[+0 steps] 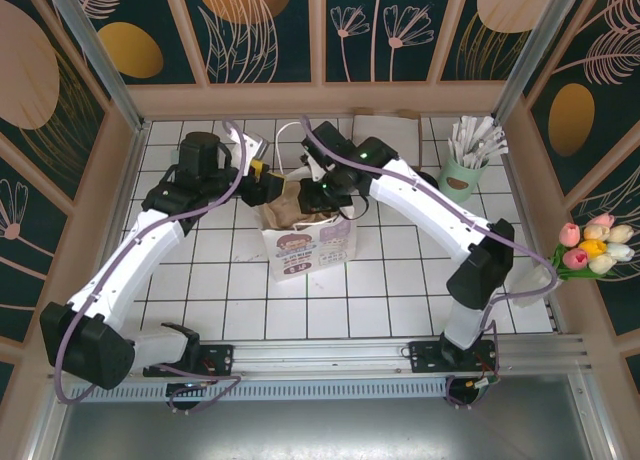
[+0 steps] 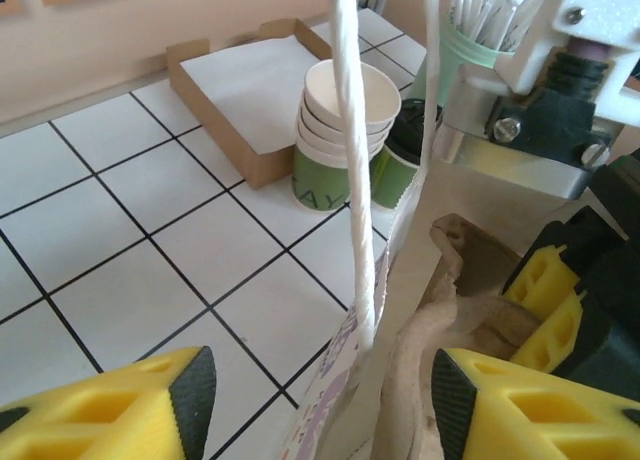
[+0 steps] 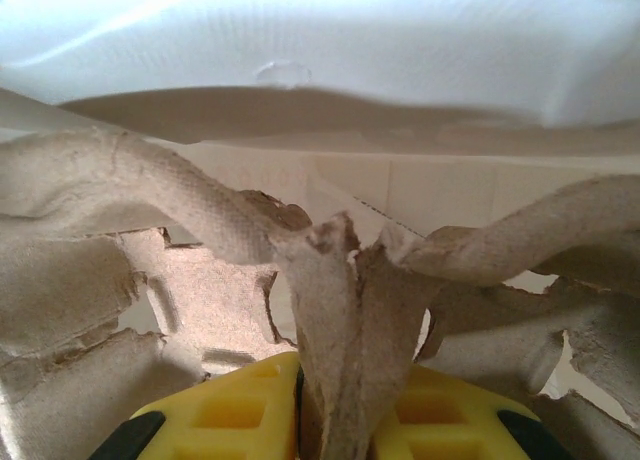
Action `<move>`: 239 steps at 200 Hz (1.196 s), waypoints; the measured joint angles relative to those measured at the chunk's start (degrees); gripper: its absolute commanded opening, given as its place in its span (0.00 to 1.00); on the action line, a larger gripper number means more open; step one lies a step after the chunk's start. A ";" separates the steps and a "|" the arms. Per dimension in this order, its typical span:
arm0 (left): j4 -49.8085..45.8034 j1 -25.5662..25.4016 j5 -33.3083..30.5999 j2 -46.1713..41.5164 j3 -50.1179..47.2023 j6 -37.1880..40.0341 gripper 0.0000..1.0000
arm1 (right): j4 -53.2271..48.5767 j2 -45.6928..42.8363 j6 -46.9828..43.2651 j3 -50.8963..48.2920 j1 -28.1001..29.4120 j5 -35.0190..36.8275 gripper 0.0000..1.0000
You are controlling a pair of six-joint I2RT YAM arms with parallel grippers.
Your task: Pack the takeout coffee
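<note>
Seen from above, the left gripper (image 1: 262, 185) sits at the left upper edge of a white paper bag (image 1: 308, 248) with a printed front. The bag stands upright mid-way across the white tiled table (image 1: 200, 280). The right gripper (image 1: 318, 195) reaches down into the bag's open mouth, where a brown moulded-pulp cup carrier (image 1: 290, 208) shows. A pale green holder of white sticks (image 1: 462, 170) stands at the far right, and a bunch of pink and yellow tulips (image 1: 592, 246) lies beyond the table's right edge.

On the left wrist camera, the left gripper (image 2: 320, 385) is spread wide. The bag's white twisted-cord handle (image 2: 352, 180) rises between its yellow fingers (image 2: 120, 410) without touching them. The takeout coffee (image 2: 395, 170), a small green paper cup with a round black lid, stands on the tiles outside the bag. It is just beside a stack of lidless green paper cups (image 2: 335, 130), with a shallow brown cardboard tray (image 2: 240, 80) to their left. The right gripper (image 2: 550, 310) is at the right edge, down in the bag.

On the right wrist camera, the right gripper (image 3: 335, 415) is pressed together on the carrier's raised centre ridge (image 3: 335, 310), with the bag wall behind.
</note>
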 measured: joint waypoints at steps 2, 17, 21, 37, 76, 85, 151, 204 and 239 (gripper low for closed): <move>-0.02 0.00 -0.09 0.02 0.00 0.02 0.47 | -0.09 0.24 0.00 0.24 0.09 0.17 0.19; -0.24 0.00 -0.52 0.17 0.07 0.39 0.32 | -1.29 1.97 -0.22 2.16 0.50 1.01 0.19; -0.35 0.00 -0.50 0.22 0.13 1.07 0.28 | -1.57 2.38 -0.26 2.67 0.59 1.20 0.19; -0.83 0.00 -0.68 0.74 0.33 1.16 0.14 | -2.89 3.43 -0.42 4.61 1.01 1.70 0.19; -0.92 0.02 -0.02 1.22 1.03 1.46 0.05 | -4.83 4.46 -0.44 9.64 1.42 1.40 0.19; -0.85 0.07 0.02 1.25 1.31 1.36 0.03 | -5.60 4.76 -0.44 10.69 1.46 1.14 0.19; -1.14 0.11 1.44 1.53 1.53 1.55 0.00 | -5.70 8.07 -1.16 11.91 1.75 -0.63 0.19; -1.25 -0.13 -0.85 1.46 1.51 1.05 0.00 | -5.75 8.59 -1.75 10.03 1.97 -0.98 0.19; -0.70 -0.31 -3.50 1.46 1.18 -0.50 0.00 | -6.43 8.28 -2.56 9.25 2.49 -0.94 0.19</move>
